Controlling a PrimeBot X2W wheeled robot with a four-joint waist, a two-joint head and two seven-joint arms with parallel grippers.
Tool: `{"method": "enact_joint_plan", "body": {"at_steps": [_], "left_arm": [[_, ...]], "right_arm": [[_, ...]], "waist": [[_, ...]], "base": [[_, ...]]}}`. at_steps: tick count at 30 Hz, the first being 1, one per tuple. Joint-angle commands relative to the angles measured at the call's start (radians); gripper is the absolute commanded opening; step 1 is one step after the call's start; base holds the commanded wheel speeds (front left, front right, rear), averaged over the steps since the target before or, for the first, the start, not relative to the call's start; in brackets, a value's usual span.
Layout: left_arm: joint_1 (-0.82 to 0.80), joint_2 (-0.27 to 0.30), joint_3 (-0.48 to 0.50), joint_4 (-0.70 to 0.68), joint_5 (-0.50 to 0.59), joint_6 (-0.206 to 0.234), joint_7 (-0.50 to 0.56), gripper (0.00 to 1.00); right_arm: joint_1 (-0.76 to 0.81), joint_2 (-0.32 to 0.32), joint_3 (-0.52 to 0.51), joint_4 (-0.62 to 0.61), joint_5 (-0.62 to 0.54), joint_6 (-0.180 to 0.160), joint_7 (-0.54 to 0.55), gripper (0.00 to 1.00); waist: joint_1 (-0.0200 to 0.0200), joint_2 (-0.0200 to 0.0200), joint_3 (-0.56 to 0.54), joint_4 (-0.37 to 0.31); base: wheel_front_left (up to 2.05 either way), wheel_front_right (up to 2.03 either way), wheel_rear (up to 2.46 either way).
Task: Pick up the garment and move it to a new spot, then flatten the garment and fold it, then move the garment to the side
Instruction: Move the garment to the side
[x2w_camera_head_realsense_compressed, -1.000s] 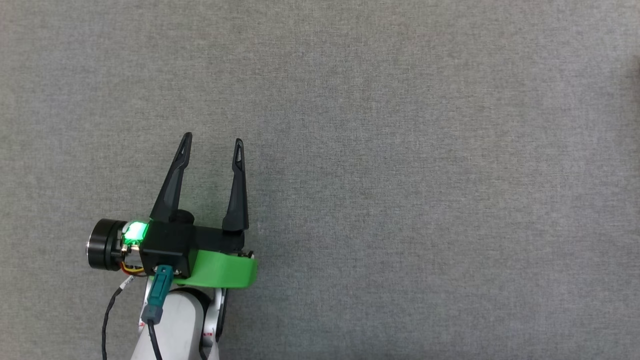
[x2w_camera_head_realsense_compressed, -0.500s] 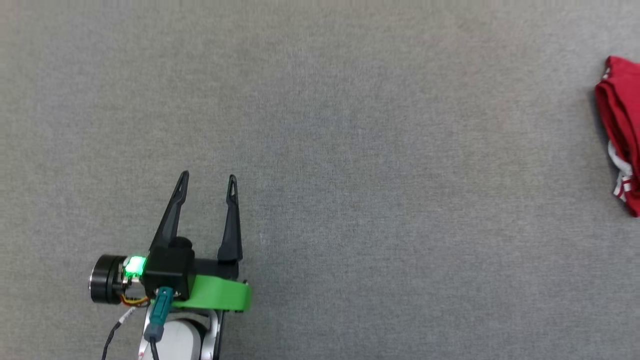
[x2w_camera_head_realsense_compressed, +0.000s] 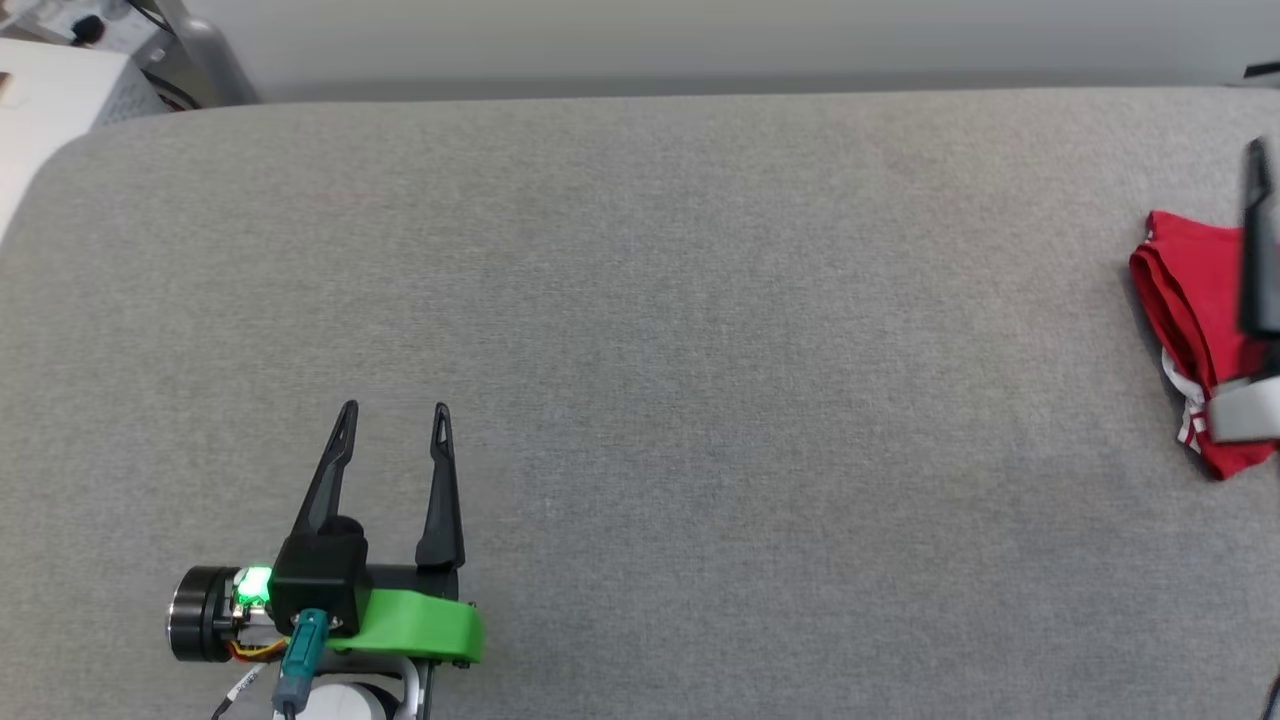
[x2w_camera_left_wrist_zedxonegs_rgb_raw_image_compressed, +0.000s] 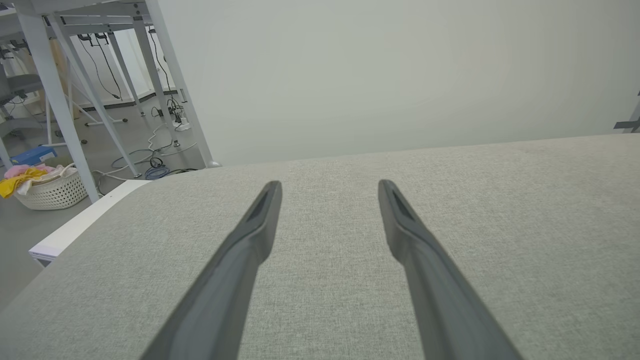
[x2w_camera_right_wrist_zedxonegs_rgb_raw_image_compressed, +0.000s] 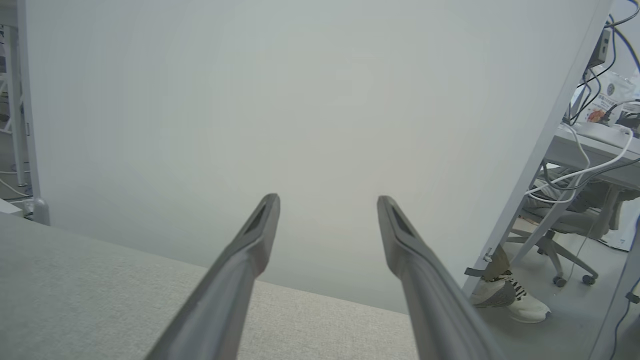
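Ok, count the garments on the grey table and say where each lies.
1. The red garment lies at the table's right edge in the head view, partly behind the right gripper; others may lie out of frame.

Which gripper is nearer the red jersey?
The right gripper, its dark finger overlapping the jersey at the head view's right edge; the left gripper sits far off.

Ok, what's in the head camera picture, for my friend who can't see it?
A red garment with white trim lies on a grey table at the picture's right edge, partly behind a blurred dark shape. The left gripper, open and empty, is at lower left.
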Motion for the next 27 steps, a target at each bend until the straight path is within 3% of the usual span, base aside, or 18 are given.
{"method": "enact_joint_plan", "body": {"at_steps": [1, 12, 27], "left_arm": [[0.015, -0.001, 0.006, 0.005, -0.005, -0.002, -0.006, 1.0], [0.058, -0.016, 0.028, 0.035, -0.021, -0.017, -0.006, 1.0], [0.11, -0.025, 0.036, 0.06, -0.022, -0.063, -0.006, 1.0]], "right_arm": [[0.036, 0.031, 0.02, -0.013, -0.004, -0.001, -0.012, 1.0], [0.25, 0.186, 0.103, 0.014, 0.023, -0.001, -0.045, 1.0], [0.455, 0.277, 0.085, -0.008, 0.023, -0.001, -0.049, 1.0]], "waist": [[0.0001, 0.0, -0.039, 0.035], [0.0001, 0.0, -0.114, 0.083], [0.0001, 0.0, -0.178, 0.091]], "base": [[0.0, 0.0, 0.0], [0.0, 0.0, 0.0], [0.0, 0.0, 0.0]]}}
